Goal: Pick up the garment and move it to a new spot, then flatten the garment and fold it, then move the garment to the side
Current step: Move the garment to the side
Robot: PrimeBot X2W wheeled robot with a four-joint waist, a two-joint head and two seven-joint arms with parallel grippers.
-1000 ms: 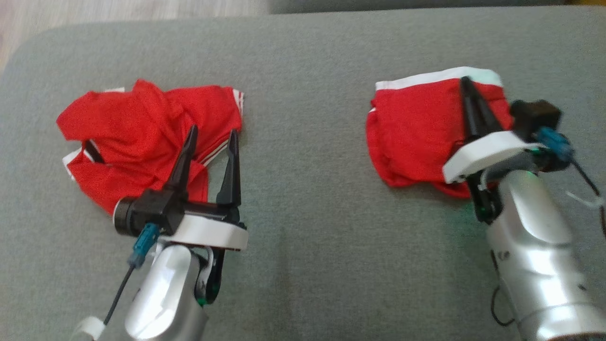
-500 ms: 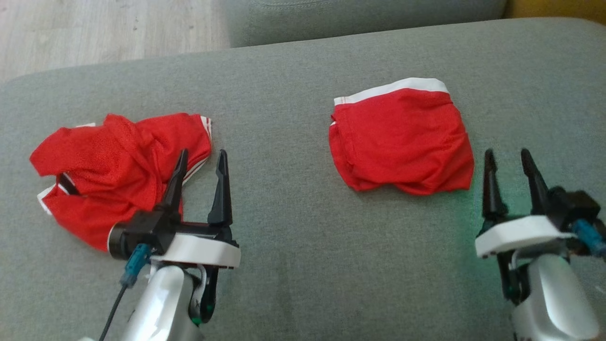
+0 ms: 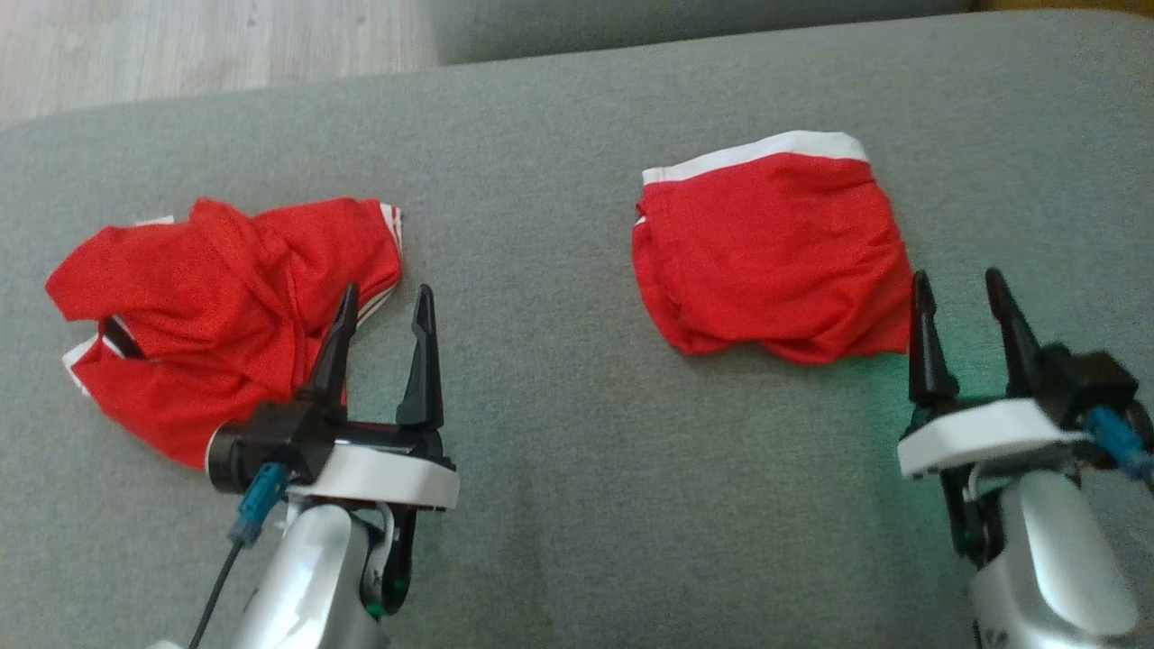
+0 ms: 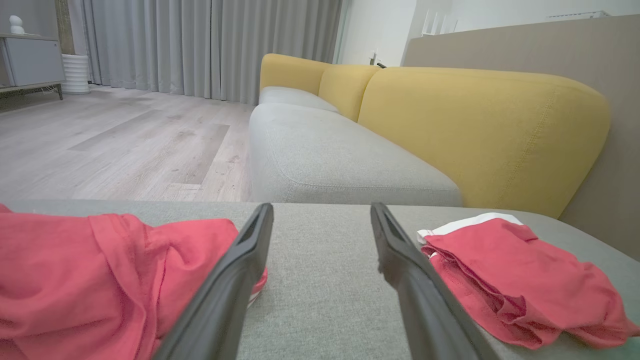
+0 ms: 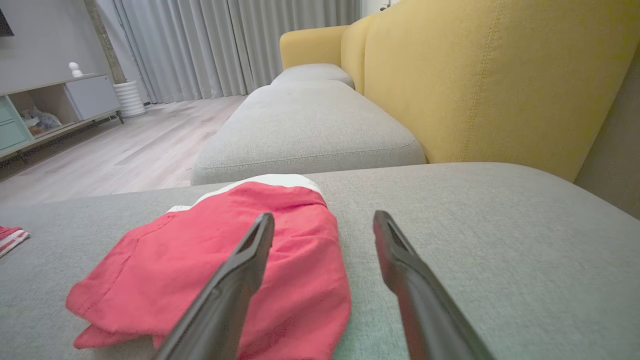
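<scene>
The near scene is covered by a grey cushion (image 3: pixel 559 469). A second grey cushion (image 4: pixel 320 155) is set beyond it, backed on the right by yellow backrests (image 4: pixel 480 130). Far left, a wooden floor (image 4: pixel 125 145), grey curtains (image 4: pixel 200 45) and a low cabinet (image 5: pixel 92 97) are seen.

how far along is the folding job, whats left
Done: the folded garment lies on the right side of the grey cushion, white waistband showing. In hand: nothing; the right gripper and left gripper are both open and empty. Left: the crumpled garment beside the left gripper is not yet flattened or folded.
</scene>
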